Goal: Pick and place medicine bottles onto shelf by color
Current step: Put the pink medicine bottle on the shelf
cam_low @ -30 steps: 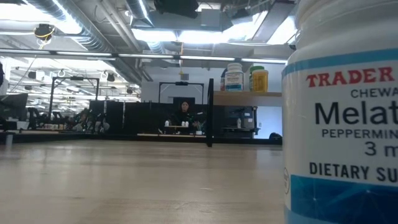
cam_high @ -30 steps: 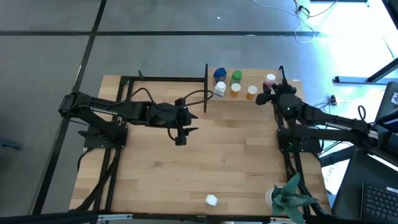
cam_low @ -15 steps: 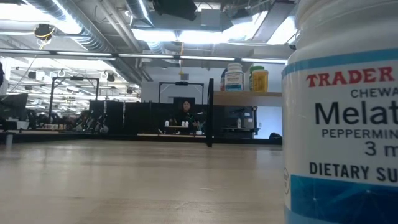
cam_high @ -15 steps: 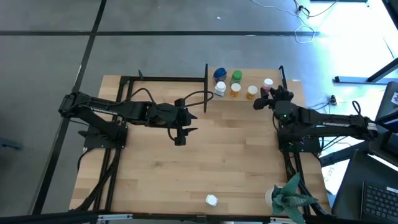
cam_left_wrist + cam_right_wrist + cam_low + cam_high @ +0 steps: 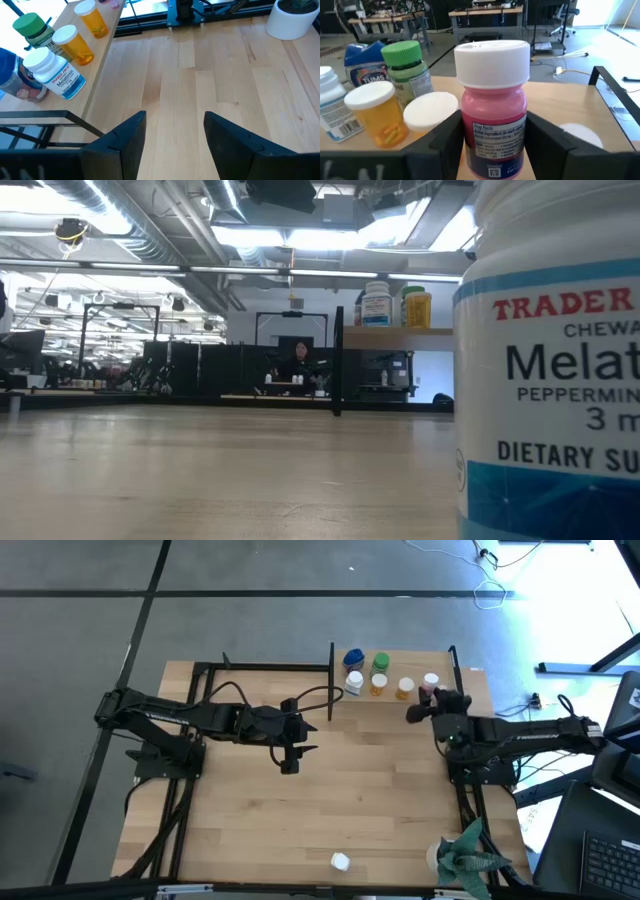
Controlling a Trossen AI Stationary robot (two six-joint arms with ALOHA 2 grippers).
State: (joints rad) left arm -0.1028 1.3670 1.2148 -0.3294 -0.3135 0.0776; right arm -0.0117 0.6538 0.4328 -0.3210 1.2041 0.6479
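Bottles on the shelf (image 5: 465, 675) we count as five: blue (image 5: 353, 659), green (image 5: 380, 663), two orange (image 5: 378, 684), one white. Right gripper (image 5: 432, 700) clamps a sixth, the pink bottle (image 5: 494, 120); left gripper (image 5: 290, 762) hangs parted mid-table; one white bottle (image 5: 341, 861) lies apart

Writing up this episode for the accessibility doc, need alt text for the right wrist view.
A pink medicine bottle with a white cap is upright between the right gripper's two dark fingers, which hold it above the shelf. Beside it stand two orange bottles with white caps, a green-capped bottle, a blue bottle and part of a white bottle.
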